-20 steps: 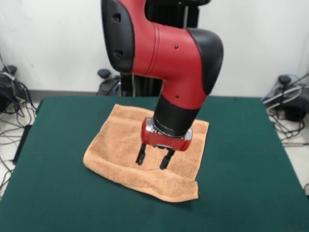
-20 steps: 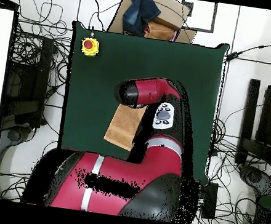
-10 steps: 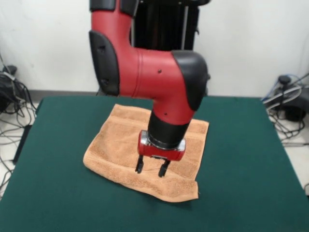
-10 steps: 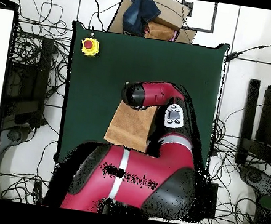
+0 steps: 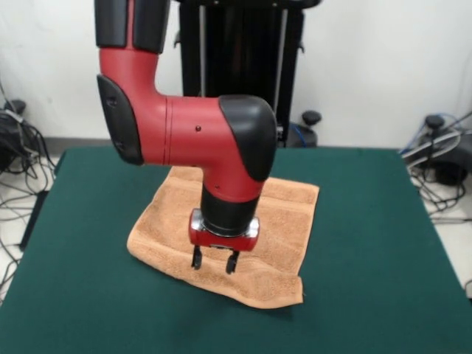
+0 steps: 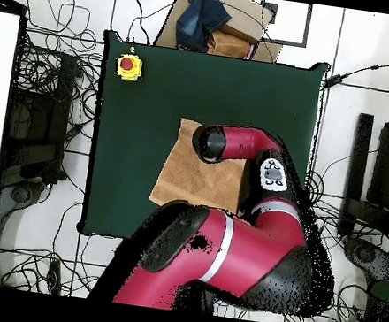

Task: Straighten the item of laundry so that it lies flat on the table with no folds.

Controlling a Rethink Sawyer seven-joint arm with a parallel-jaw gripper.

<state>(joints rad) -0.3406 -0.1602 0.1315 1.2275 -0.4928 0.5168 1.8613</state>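
Observation:
The peach-orange towel (image 5: 280,221) lies on the dark green table (image 5: 383,258), spread roughly square, with a thick doubled edge along its near side and a corner sticking out at the near right. It also shows in the overhead view (image 6: 192,172), partly under the arm. My gripper (image 5: 214,261) points straight down over the towel's near edge, its fingers (image 5: 197,258) a little apart and open, tips just above or touching the cloth. In the overhead view the arm hides the gripper.
A yellow box with a red button (image 6: 129,66) sits at one table corner in the overhead view. A cardboard box with dark cloth (image 6: 213,23) stands beyond the table edge. Cables lie on the floor around the table.
The arm has swung left in the front view and the gripper has come lower and nearer the towel's front edge. More of the towel shows in the overhead view. The towel itself has not moved.

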